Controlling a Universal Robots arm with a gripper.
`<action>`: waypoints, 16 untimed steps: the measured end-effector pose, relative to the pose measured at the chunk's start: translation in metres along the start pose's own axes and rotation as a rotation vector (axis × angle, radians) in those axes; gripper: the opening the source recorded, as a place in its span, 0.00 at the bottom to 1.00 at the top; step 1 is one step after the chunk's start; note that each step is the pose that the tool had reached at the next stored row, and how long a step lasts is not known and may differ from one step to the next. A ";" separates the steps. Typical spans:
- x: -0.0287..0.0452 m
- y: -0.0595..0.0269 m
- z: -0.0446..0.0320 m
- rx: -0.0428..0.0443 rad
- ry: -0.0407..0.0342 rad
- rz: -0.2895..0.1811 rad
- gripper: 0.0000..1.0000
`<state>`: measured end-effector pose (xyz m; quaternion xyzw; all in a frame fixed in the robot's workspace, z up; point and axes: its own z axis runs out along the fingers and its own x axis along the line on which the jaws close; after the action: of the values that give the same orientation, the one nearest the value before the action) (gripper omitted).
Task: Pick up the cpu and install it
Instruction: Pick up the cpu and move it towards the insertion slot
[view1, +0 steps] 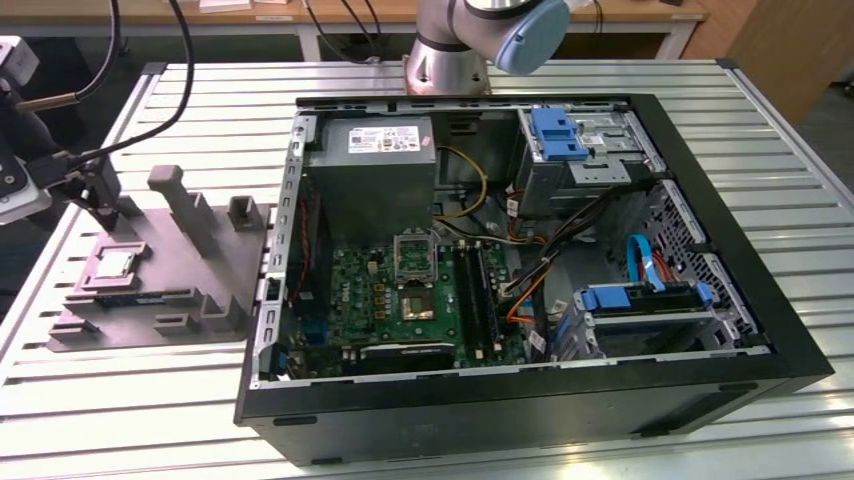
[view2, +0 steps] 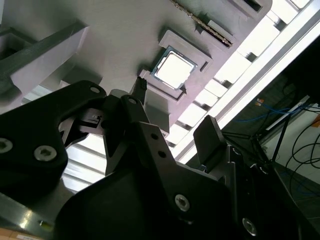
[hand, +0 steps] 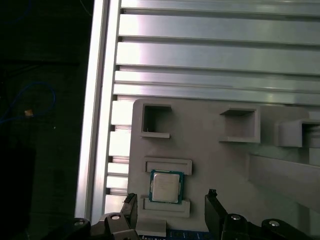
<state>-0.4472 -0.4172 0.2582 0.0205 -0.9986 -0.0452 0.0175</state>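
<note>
The arm's gripper (hand: 171, 201) hangs with fingers apart over a grey tray (hand: 220, 165) on the slatted table (hand: 200, 50). The cpu (hand: 165, 186) lies flat in a shallow pocket of the tray below, in line with the gap, its edges square to the fingers. The open computer case (view1: 534, 405), holding its circuit board (view1: 400, 290), stands well apart toward the exterior view's right.

A grey robot arm (view1: 454, 45) with a blue-capped joint (view1: 531, 30) stands at the far side of the exterior view. Another arm (view1: 14, 185) reaches in from the exterior view's left and holds the black pincer (view1: 100, 192) pointing down. In both wrist views the two fingers (hand: 212, 209) stand wide apart, gripping nothing.
</note>
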 end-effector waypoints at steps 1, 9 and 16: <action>0.0000 -0.0001 0.0008 0.0005 0.0002 -0.002 0.65; 0.0022 -0.0009 0.0114 0.0036 -0.0036 -0.009 0.65; 0.0048 -0.0018 0.0226 0.0134 -0.0113 0.011 0.65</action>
<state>-0.4527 -0.4172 0.2356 0.0150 -0.9991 -0.0385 0.0120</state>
